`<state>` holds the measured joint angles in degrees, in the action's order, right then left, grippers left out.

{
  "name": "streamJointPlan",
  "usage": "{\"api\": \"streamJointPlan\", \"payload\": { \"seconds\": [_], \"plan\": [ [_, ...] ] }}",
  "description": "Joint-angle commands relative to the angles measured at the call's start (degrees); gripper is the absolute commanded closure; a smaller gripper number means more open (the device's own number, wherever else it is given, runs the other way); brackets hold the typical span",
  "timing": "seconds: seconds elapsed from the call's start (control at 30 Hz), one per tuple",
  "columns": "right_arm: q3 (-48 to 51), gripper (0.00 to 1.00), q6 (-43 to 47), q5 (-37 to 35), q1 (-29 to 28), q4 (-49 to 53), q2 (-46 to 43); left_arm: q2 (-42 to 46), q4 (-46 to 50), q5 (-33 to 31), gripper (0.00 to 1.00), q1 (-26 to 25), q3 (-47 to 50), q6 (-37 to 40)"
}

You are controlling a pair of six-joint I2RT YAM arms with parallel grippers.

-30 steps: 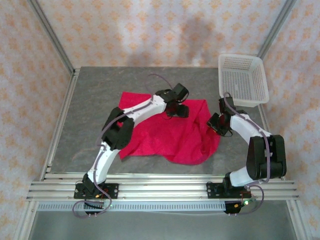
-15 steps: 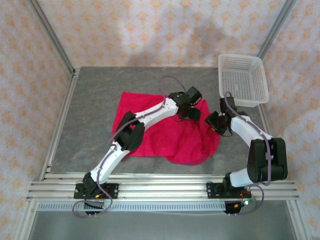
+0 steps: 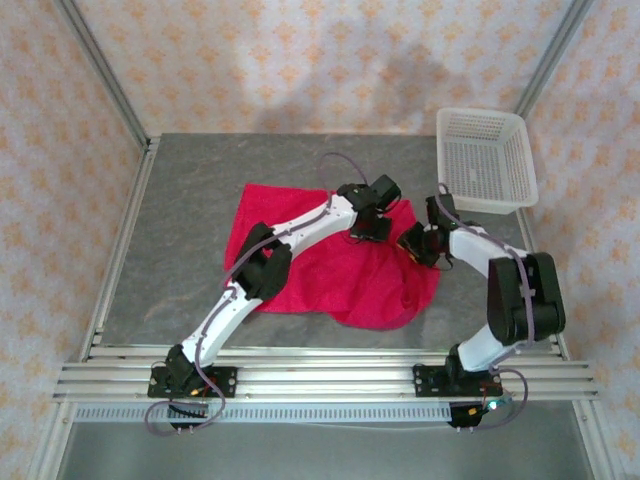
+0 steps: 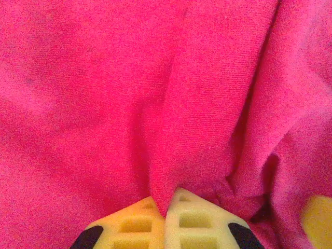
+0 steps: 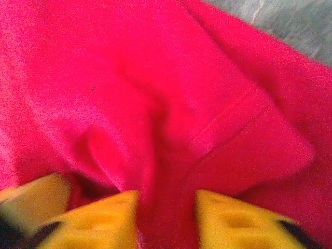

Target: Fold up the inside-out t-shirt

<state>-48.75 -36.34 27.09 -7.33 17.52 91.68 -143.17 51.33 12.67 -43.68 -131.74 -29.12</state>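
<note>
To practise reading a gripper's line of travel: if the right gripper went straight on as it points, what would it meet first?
The plain bright red, soft cloth t-shirt: a fold lies between the right gripper's yellow fingers, so cloth comes first, though depth is unclear.

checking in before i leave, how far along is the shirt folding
Nothing folded yet: the bright red soft cloth t-shirt lies rumpled on the grey table. In hand: left gripper pinches a ridge; right gripper straddles another, grip unclear. All folds remain.
</note>
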Motion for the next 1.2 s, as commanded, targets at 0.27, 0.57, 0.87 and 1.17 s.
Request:
{"api": "streamJointPlan", "payload": {
  "seconds": [0.27, 0.57, 0.87, 1.17],
  "plan": [
    [-4.1, 1.00, 5.6, -10.6, 7.5, 11.6, -8.4, 32.7, -4.9, -1.3, 1.00, 8.9, 23.2, -3.9],
    [-2.3, 1.00, 6.4, -7.7, 6.5, 12.0, -9.9, 39.0, -21.7, 3.3, 1.00, 7.7, 47.1, -9.4],
    [-6.9, 0.59, 6.7, -8.4, 1.6, 17.3, -13.2, 35.6, -22.2, 2.2, 0.76, 5.4, 48.5, -10.5],
    [-5.0, 0.61, -2.6, -5.6, -11.1, 8.4, -11.8, 36.4, -16.2, -3.3, 0.56, 5.4, 45.6, -6.3]
  ]
}}
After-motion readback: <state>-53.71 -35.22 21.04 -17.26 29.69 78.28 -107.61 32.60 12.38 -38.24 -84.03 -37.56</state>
